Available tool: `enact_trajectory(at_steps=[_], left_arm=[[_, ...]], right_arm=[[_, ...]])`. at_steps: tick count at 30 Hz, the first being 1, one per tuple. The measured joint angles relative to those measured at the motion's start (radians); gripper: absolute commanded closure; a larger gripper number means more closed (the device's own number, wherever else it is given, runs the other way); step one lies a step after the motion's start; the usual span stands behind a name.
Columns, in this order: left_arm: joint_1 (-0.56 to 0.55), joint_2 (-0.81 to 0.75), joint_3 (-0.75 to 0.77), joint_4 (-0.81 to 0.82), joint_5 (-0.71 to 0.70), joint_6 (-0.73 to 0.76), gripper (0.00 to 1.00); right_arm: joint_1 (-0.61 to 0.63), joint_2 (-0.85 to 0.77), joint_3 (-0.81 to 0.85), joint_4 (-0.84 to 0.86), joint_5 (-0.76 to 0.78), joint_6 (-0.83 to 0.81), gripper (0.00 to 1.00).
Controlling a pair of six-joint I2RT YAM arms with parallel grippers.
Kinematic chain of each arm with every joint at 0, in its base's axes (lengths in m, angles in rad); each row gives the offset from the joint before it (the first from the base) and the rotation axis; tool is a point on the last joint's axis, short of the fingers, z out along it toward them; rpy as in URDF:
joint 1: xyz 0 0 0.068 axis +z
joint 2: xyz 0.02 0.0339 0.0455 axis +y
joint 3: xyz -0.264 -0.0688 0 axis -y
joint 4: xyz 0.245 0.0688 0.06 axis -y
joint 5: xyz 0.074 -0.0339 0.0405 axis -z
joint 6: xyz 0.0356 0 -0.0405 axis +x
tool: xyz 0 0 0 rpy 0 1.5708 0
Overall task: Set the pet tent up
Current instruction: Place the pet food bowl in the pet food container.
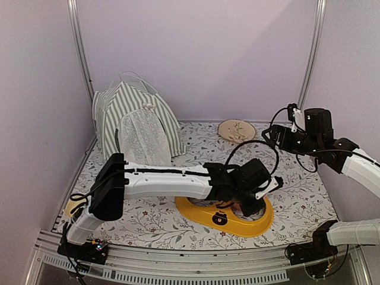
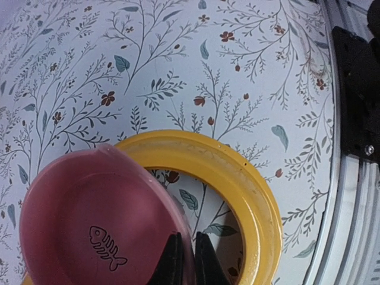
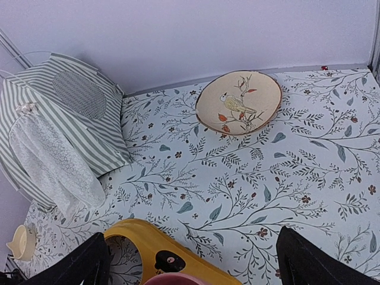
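The pet tent (image 1: 138, 122) stands at the back left, green-and-white striped, with its white lace curtain hanging in front. The right wrist view shows it (image 3: 59, 130) with its round mesh window. My left gripper (image 1: 252, 202) reaches across over a yellow bowl stand (image 1: 228, 217). In the left wrist view it (image 2: 189, 237) is shut on the rim of a pink bowl (image 2: 95, 231) with a fishbone mark, which lies partly over the stand's ring (image 2: 249, 184). My right gripper (image 1: 278, 133) is raised at the right, open and empty (image 3: 191, 237).
A cream plate painted with a bird (image 3: 239, 102) lies at the back by the wall. A small cream cup (image 3: 22, 242) sits at the near left. The yellow stand (image 3: 160, 252) lies below the left gripper. The metal front rail (image 2: 350, 225) is close.
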Motion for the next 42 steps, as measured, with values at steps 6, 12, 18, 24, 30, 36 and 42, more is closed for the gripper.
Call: enact_trajectory(at_steps=[6, 12, 18, 24, 30, 36, 42], left_arm=[[-0.049, 0.000, -0.001, -0.004, 0.003, 0.011, 1.00], [-0.081, -0.002, -0.022, 0.028, 0.002, -0.004, 1.00], [-0.074, -0.017, -0.061, 0.064, -0.023, -0.031, 1.00], [-0.064, -0.017, -0.103, 0.077, -0.013, -0.054, 1.00], [-0.063, -0.016, -0.120, 0.068, -0.023, -0.059, 0.58], [-0.060, -0.017, -0.146, 0.080, -0.031, -0.075, 0.27], [-0.055, -0.109, -0.296, 0.151, -0.069, -0.109, 0.03]], right_arm=[[-0.001, 0.002, -0.007, -0.018, 0.001, 0.000, 0.01], [-0.001, 0.002, -0.008, -0.022, 0.000, 0.000, 0.01], [-0.001, 0.010, -0.016, -0.022, -0.002, 0.000, 0.01], [-0.001, 0.016, -0.017, -0.024, -0.008, -0.001, 0.01], [-0.001, 0.021, -0.017, -0.023, -0.012, 0.000, 0.01], [-0.001, 0.035, -0.018, -0.018, -0.023, -0.001, 0.01], [-0.001, 0.043, -0.018, -0.015, -0.038, -0.001, 0.01]])
